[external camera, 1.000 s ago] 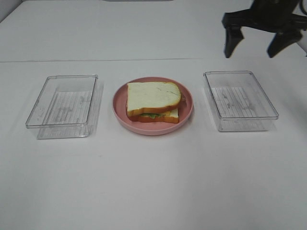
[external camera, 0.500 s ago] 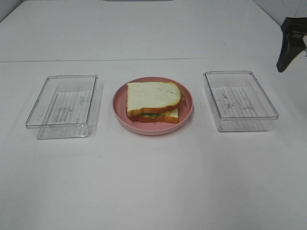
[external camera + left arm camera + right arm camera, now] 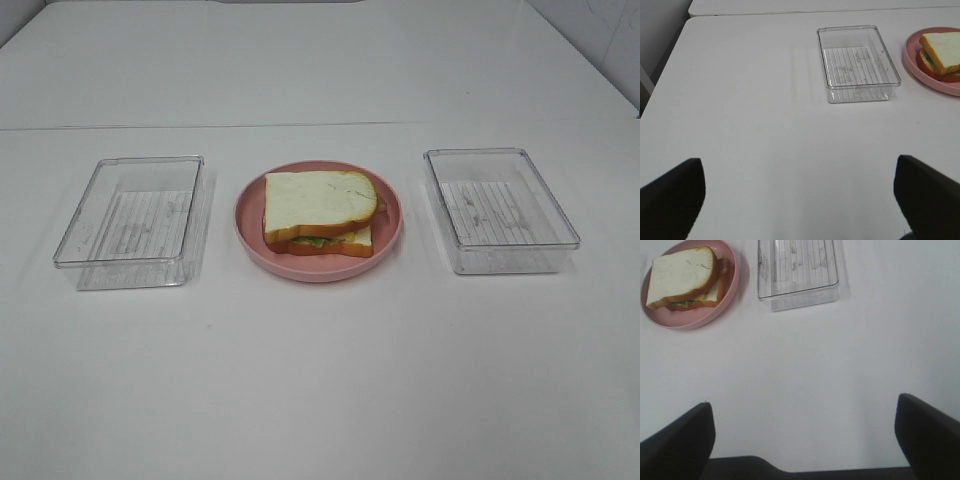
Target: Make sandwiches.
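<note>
Both grippers hang spread wide and carry nothing. The left gripper (image 3: 799, 200) shows in its wrist view as two dark fingertips (image 3: 671, 200) set far apart above bare white table (image 3: 750, 135), and the right gripper (image 3: 805, 440) shows the same way in its own wrist view, dark fingertips (image 3: 927, 435) at either edge of the frame with white tabletop between them. Neither gripper appears in the high exterior view.

Beyond the left gripper lies a clear plastic tray (image 3: 858, 62), rectangular, ribbed on its floor and holding nothing, on the left of the high view (image 3: 130, 218). A second clear tray (image 3: 797, 271) of the same kind lies beyond the right gripper, on the right of the high view (image 3: 500, 208). Both trays sit well apart from the grippers.

Between the two trays stands a round pink plate (image 3: 250, 235), and on it rests the sandwich (image 3: 320, 212): a white bread slice with an orange-brown crust on top, another slice beneath, and a sliver of green lettuce and a reddish-brown layer showing between them. The top slice sits slightly askew over the lower one. The right wrist view takes in the whole sandwich (image 3: 685, 277) on the plate (image 3: 732, 282), just beside the right-hand tray; the left wrist view catches a large part of it (image 3: 941, 52), cut off at the frame's edge, inside the plate's rim (image 3: 912, 67), near the left-hand tray
</note>
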Controlling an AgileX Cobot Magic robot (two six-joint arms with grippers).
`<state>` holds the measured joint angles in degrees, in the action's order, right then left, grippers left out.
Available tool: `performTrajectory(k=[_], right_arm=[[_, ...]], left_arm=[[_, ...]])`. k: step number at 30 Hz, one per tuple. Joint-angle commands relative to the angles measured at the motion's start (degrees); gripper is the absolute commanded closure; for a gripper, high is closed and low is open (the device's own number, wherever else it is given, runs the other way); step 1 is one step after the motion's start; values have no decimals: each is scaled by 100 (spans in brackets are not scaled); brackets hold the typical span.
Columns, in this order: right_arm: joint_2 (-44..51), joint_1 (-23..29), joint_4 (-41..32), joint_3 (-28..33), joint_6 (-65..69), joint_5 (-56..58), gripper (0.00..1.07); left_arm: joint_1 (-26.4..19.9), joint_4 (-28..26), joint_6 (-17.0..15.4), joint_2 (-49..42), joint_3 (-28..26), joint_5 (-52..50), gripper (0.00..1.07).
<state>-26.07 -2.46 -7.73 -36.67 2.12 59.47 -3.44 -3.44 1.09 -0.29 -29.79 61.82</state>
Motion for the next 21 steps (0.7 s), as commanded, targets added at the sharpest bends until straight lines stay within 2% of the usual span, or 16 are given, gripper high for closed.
performTrajectory(k=[1,5,7,11,16,18,21], right_arm=[[882,-23,132,350,69,252,15],[1610,0,269,682,52,384,15],[1891,223,246,922,52,338,15],[2108,464,361,1049,52,292,15],[2389,464,418,1077,120,344,15],[2836,447,418,1094,109,350,15],[2790,447,413,1094,69,355,15]], left_arm=[[11,-46,-29,-109,17,-17,13],[11,-46,-29,-109,17,-17,13],[11,-52,-29,-109,17,-17,13],[11,-52,-29,-109,17,-17,13],[11,-80,-34,-109,17,-17,13],[11,-80,-34,-86,17,-17,13],[11,-74,-23,-86,17,-17,13]])
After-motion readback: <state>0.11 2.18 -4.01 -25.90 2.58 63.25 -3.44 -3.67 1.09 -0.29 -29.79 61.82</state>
